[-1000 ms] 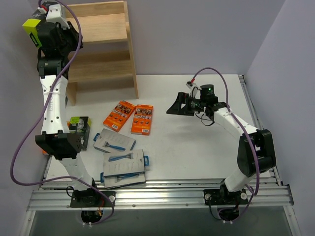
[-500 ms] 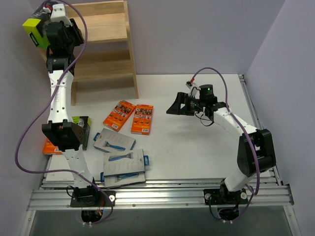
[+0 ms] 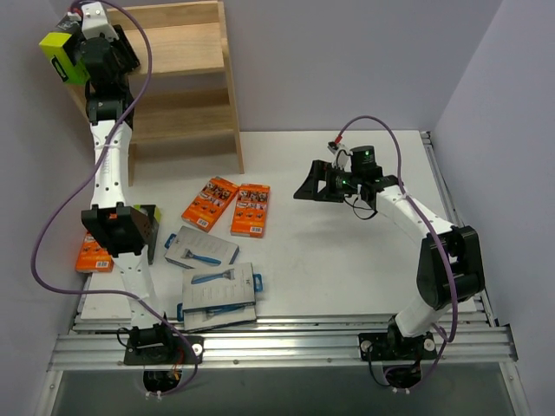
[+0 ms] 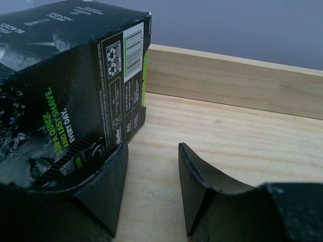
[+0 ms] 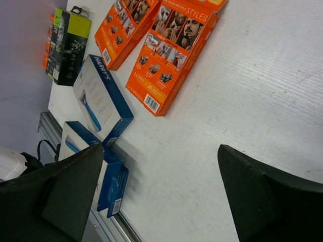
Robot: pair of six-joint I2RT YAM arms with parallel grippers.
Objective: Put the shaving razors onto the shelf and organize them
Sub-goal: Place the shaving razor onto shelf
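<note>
The black box with lime-green sides point(image 4: 60, 96) lies on the top tier of the shelf point(image 3: 186, 48), at its left end. It is just left of my left claw point(image 4: 152, 146), outside the jaws and right up against the outer face of my left finger point(image 4: 103, 189). Its long axis runs roughly parallel to my fingers. The claw is unclenched and grasps nothing; only bare wood shows in the gap. My left arm is stretched high and far back to reach the tier. I judge that backing straight out, without swinging left, would leave the box undisturbed. My right claw point(image 5: 160, 151) hangs spread wide and empty over the table point(image 3: 347, 251), nearest the two orange packs point(image 3: 250, 210).
</note>
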